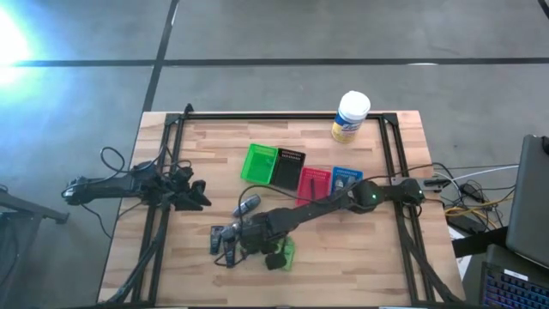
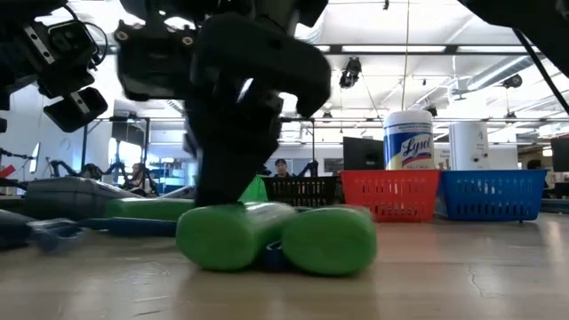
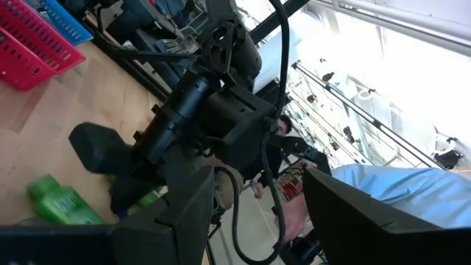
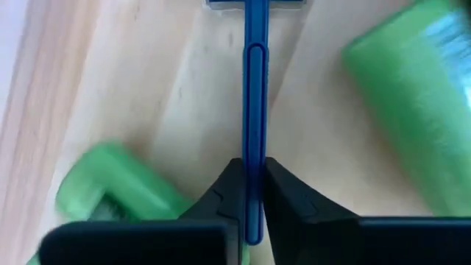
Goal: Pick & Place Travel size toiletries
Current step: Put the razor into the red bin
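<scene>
A blue razor (image 4: 254, 88) lies on the wood between two bright green packets (image 4: 412, 96) (image 4: 110, 184). My right gripper (image 4: 252, 165) is shut on its handle. In the high view the right gripper (image 1: 262, 243) is at the table's near middle, with a green packet (image 1: 284, 254), a grey tube (image 1: 249, 206) and small dark tubes (image 1: 219, 233) lying around it. In the low view two green packets (image 2: 236, 236) (image 2: 329, 240) lie side by side under it. My left gripper (image 1: 199, 194) hovers open at the left, holding nothing. My right gripper pinches the blue razor's handle (image 4: 254, 151) between its two fingers, near the end away from the head (image 4: 254, 4). The fingers come from above, slanting down, and lie along the handle. Whether the razor is off the wood, I cannot tell.
Green (image 1: 260, 161), black (image 1: 287, 168), red (image 1: 314, 182) and blue (image 1: 345, 178) bins stand in a row at the table's middle. A white tub with a yellow label (image 1: 350, 116) stands near the far edge. People show in the room behind the table.
</scene>
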Controlling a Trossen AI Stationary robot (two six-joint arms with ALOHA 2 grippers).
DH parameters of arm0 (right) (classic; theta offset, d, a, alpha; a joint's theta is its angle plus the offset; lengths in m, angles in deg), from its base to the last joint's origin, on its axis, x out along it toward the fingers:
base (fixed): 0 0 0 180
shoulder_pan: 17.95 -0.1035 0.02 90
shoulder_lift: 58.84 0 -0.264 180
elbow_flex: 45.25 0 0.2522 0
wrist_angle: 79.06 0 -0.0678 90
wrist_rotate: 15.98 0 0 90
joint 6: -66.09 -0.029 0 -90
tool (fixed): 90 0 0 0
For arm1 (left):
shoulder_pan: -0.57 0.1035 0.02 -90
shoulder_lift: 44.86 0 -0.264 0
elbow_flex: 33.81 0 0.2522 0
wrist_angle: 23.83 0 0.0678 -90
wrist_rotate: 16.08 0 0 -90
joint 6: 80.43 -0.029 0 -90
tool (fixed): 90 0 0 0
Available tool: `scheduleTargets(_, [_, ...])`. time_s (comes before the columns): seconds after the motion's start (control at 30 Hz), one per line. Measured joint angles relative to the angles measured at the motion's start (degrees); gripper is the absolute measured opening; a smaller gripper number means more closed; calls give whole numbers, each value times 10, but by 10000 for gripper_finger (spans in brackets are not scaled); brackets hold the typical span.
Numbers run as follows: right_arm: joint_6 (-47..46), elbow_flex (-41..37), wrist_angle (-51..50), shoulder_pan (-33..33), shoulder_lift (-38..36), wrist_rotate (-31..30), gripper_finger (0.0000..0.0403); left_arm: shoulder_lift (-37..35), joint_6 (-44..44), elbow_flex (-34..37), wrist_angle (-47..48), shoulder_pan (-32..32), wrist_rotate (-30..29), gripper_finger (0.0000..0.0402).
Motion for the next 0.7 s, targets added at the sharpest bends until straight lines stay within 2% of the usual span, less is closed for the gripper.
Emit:
scheduleTargets(0.17, [-47,-2,-98,-4,-44,1,24,0,-6,0,1,0,-5,213])
scheduleTargets(0.27, [-127,-2,-151,-5,-92,-12,24,0,-18,0,1,0,-16,213])
scheduleTargets(0.37, [-276,-5,-189,-3,-131,-66,24,0,-28,0,0,0,-22,213])
scheduleTargets(0.5, [-560,-33,-245,8,-176,-151,24,0,-30,0,0,0,-23,213])
scheduleTargets(0.7, [-900,-163,-260,17,-248,-193,24,0,-26,0,-1,0,-24,213])
